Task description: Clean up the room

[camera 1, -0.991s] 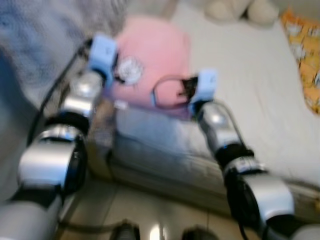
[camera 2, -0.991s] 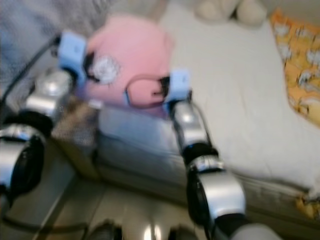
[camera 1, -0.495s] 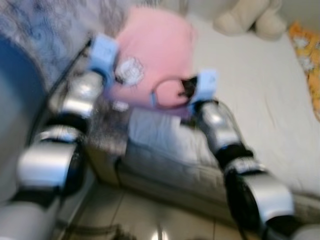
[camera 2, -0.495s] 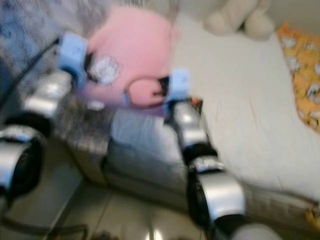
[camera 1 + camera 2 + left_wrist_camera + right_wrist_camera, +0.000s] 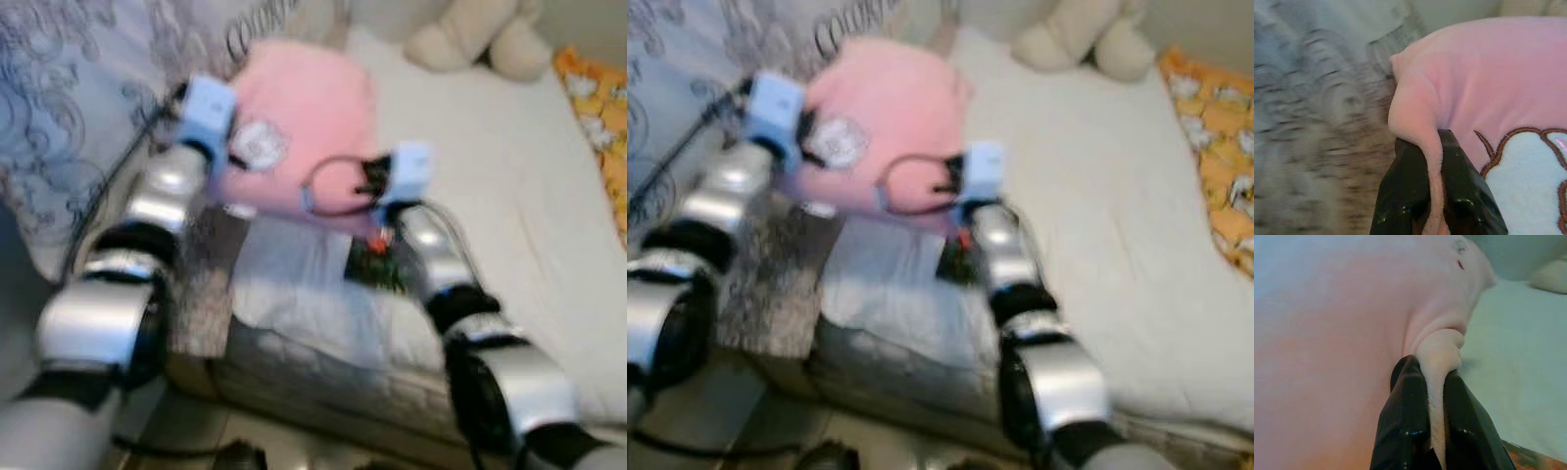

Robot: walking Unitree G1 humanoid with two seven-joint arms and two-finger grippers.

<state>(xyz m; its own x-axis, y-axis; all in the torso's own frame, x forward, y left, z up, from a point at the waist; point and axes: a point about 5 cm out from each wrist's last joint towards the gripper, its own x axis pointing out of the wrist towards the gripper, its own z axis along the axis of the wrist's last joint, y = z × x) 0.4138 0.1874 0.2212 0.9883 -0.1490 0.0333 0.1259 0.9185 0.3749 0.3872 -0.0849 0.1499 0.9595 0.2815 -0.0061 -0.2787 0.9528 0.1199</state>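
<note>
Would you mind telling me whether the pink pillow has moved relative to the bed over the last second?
Yes. The pink pillow, pinched by both grippers, has been carried away from the bed's near corner, toward the beige plush toy further up the bed.

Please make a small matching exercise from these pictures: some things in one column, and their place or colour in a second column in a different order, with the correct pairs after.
Things:
1. pink pillow
2. cream plush toy
3. orange blanket
4. white mattress

Descriptions:
A. at the far end of the bed
B. along the bed's right edge
C. held up by both grippers
D. the wide pale surface under the pillow

Pairs: 1-C, 2-A, 3-B, 4-D
</note>
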